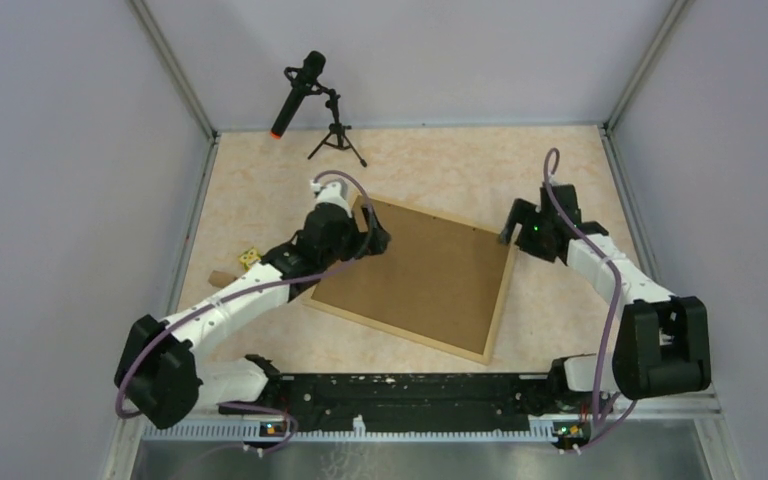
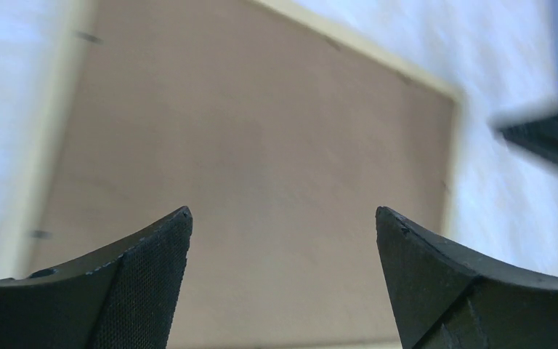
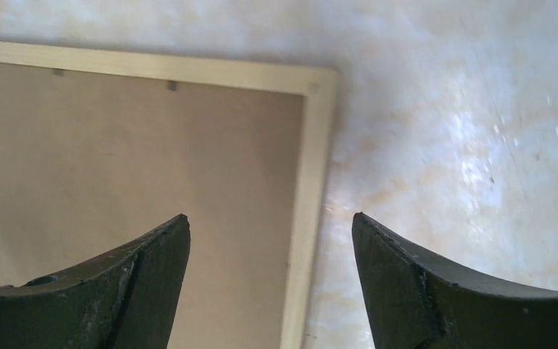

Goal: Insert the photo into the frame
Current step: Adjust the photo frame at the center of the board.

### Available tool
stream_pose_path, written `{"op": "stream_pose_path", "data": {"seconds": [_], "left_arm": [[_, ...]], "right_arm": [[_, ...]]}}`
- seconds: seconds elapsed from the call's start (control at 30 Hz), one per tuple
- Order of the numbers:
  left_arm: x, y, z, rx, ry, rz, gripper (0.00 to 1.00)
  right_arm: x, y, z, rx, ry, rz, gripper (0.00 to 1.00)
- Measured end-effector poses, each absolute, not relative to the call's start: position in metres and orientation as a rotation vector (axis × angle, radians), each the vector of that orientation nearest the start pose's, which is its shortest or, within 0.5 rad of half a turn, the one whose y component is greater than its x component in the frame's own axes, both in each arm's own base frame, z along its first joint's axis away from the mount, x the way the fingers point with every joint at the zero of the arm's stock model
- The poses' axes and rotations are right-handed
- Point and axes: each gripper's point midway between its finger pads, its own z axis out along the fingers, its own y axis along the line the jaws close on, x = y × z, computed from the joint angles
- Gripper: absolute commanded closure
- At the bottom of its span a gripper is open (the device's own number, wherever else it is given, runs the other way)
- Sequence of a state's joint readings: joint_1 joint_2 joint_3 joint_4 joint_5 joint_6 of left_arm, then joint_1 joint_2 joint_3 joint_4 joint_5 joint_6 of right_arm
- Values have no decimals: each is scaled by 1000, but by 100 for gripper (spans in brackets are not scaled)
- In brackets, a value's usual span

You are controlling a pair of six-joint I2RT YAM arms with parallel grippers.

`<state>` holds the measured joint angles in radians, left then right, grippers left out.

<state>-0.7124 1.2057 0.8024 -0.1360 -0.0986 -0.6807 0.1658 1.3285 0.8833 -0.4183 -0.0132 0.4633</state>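
Note:
The frame point(image 1: 501, 297), thin light wood rails, lies flat and skewed on the table with a plain brown backing board point(image 1: 420, 275) filling it. The photo is hidden or out of view. My left gripper point(image 1: 379, 238) stands open over the frame's far left corner; in the left wrist view it point(image 2: 282, 218) hovers above the board point(image 2: 261, 145) with nothing between the fingers. My right gripper point(image 1: 511, 231) is open at the far right corner. In the right wrist view the frame's side rail point(image 3: 309, 167) runs between its fingertips point(image 3: 269, 218), untouched.
A black microphone point(image 1: 298, 92) on a small tripod point(image 1: 337, 138) stands at the back. A small yellow piece point(image 1: 250, 258) and a brown piece point(image 1: 222, 278) lie left of the frame under the left arm. Grey walls close in both sides.

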Motion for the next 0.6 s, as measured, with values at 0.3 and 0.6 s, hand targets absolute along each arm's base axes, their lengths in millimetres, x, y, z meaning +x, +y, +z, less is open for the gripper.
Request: {"op": "stream_pose_path", "data": {"seconds": [0.3,0.6], "left_arm": [[363,-148,114,-374,2237,-332,2],[353,-135,47,-433,2424,-419,2]], "right_arm": [[303,65,47,484,2537,395,20],[324,92,36,360,2539,565,24]]}}
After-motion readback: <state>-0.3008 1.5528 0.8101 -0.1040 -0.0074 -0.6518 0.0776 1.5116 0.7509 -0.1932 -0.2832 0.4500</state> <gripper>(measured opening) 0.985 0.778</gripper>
